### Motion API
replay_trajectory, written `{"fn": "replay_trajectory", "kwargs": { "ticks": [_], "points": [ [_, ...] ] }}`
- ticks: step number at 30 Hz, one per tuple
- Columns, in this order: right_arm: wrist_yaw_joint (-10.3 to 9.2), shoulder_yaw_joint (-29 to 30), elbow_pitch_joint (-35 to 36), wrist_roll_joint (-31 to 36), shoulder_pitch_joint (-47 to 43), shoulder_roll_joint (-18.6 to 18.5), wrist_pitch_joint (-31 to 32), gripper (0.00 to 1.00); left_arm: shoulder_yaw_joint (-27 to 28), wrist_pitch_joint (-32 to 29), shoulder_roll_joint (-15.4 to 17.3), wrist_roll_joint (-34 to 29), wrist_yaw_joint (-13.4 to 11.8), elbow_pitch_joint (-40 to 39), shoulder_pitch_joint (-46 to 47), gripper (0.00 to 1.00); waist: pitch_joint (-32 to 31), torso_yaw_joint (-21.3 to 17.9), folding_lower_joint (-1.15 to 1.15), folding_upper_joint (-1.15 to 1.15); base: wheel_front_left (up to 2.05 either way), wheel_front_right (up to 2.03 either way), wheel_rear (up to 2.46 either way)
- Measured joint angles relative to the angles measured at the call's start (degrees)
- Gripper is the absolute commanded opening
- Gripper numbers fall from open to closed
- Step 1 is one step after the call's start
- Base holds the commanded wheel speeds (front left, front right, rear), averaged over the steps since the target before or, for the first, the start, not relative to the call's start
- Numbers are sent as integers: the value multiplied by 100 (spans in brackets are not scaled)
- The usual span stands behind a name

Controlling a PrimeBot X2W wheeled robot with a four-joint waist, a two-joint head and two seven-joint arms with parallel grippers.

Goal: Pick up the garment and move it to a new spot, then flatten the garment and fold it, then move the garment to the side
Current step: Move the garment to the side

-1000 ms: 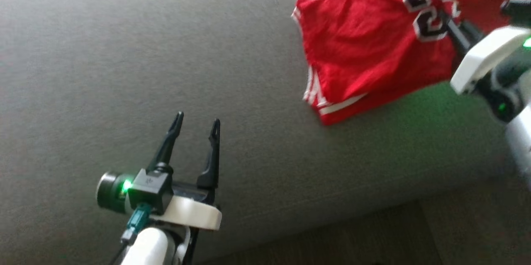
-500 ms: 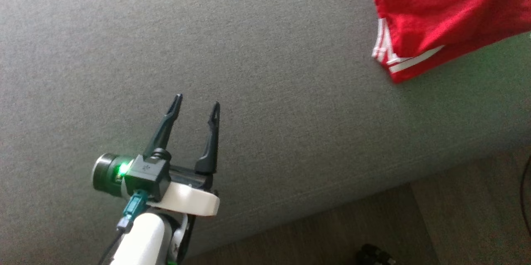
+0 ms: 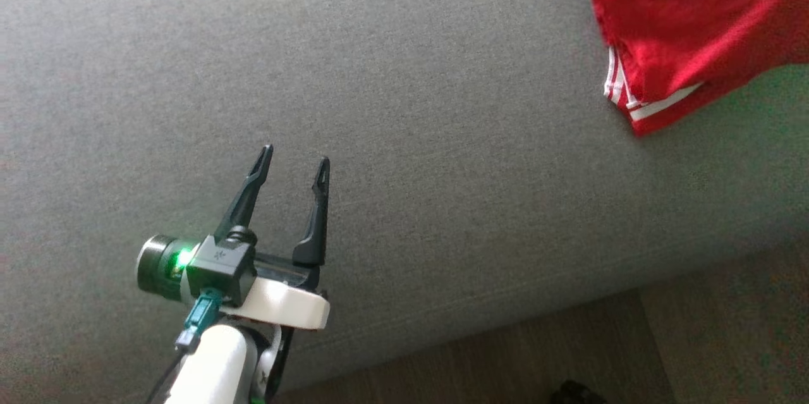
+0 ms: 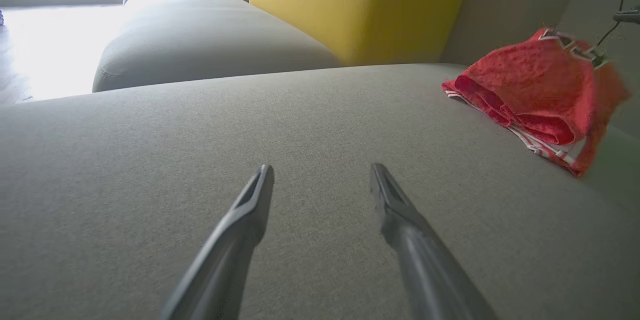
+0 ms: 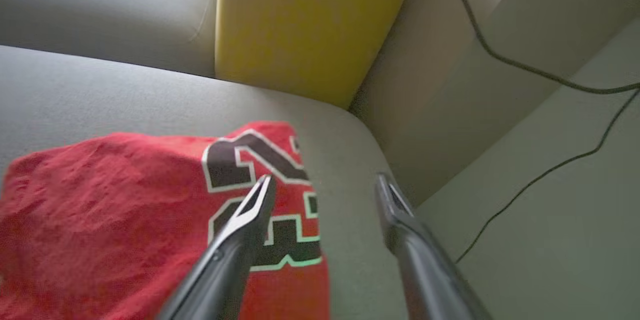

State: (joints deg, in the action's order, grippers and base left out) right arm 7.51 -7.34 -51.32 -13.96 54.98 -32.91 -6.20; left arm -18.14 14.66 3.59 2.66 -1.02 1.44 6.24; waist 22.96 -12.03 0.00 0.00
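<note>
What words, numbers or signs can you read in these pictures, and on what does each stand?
"2": black, white-edged digit on the red garment; the second digit is partly behind a finger of the right gripper, but reads "3".
Small mark on the camera housing of the left gripper: too small to read.

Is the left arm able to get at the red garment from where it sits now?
Probably, with a long stretch: only bare cushion lies between the open left gripper and the garment, nothing blocking. The right gripper hovers much nearer.

Head downward, wrists low, sofa (image 3: 404, 75) shared
</note>
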Motion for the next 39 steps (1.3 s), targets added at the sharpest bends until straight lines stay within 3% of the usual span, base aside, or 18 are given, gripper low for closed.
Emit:
{"fn": "replay_trajectory", "kwargs": {
  "ticks": [5, 11, 22, 26, 32, 39],
  "points": [
    [0, 715, -85, 693, 2, 240, -334, 100, 12, 0, -3, 1, -22, 16, -9, 100, -173, 28, 0, 0, 0, 0, 0],
    [0, 815, 296, 1006, -470, 1276, -498, 100, 4, 0, -20, 130, -81, 33, -66, 100, -548, 98, -1, 0, 0, 0, 0],
    [0, 902, 909, 853, -2319, 2650, -753, 100, 18, -1, -40, 922, -467, 53, -633, 100, -1414, 507, -1, 0, 0, 0, 0],
    [0, 1055, 1590, 865, -3001, 2867, -810, 100, 11, -1, -41, 1263, -691, 5, -759, 100, -1654, 732, -1, 0, 0, 0, 0],
    [0, 1012, 3288, 794, -4329, 2954, -824, 100, -16, 1, -42, 1261, -764, -336, -862, 100, -1936, 1009, -1, 0, 0, 0, 0],
    [0, 1011, 4281, 584, -5409, 2991, -826, 100, 51, 0, -41, 1263, -808, -318, -1221, 100, -2235, 1178, -1, 0, 0, 0, 0]
  ]
}}
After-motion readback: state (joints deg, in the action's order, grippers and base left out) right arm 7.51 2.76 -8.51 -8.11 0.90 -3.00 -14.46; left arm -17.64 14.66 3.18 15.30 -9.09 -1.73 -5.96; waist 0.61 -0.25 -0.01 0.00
